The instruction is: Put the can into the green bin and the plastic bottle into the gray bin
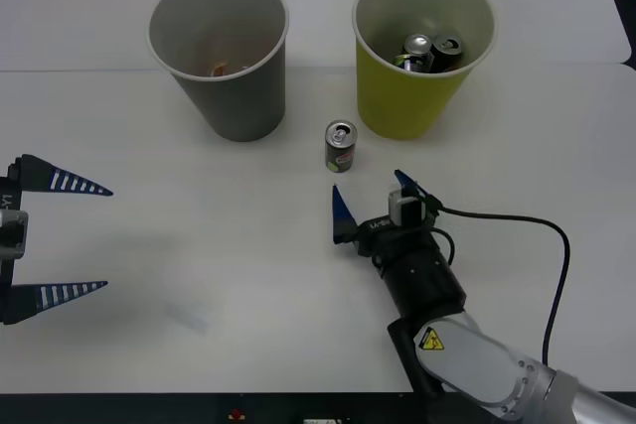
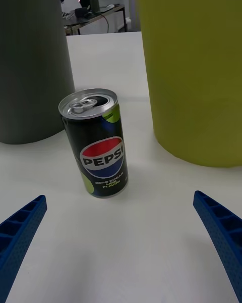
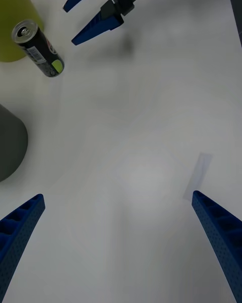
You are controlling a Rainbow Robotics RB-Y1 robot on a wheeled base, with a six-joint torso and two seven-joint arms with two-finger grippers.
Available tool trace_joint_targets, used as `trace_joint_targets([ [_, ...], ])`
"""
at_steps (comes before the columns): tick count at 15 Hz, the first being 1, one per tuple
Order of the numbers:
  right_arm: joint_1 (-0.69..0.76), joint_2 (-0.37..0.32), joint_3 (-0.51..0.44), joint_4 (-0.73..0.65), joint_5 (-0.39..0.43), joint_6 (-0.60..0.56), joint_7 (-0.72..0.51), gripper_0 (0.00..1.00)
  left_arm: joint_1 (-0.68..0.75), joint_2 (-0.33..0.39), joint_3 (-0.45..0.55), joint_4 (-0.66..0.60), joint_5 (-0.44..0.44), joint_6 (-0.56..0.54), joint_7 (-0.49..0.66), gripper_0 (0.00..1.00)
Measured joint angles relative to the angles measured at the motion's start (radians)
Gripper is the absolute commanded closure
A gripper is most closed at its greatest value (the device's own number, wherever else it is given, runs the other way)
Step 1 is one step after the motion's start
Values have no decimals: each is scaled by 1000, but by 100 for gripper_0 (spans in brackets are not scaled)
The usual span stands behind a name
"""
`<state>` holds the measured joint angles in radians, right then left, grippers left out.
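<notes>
Can [image 1: 340,146] upright on counter [image 1: 199,245] just before green bin [image 1: 422,57], beside gray bin [image 1: 221,57]; right end effector [image 1: 373,202] released, near can, left end effector [image 1: 60,237] released, idle; risk: off-centre closure tips can.

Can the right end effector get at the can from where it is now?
Probably yes: the right end effector is open, facing the upright can, with bare table between them.
</notes>
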<state>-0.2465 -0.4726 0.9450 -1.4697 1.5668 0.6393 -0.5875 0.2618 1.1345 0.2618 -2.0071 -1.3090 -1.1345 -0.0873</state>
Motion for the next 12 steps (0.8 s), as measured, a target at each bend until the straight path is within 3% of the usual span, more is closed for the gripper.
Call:
trace_joint_targets([
  [12, -129, 155, 15, 216, 23, 27, -5, 0, 0, 0, 0, 0, 0, 0, 0, 0],
])
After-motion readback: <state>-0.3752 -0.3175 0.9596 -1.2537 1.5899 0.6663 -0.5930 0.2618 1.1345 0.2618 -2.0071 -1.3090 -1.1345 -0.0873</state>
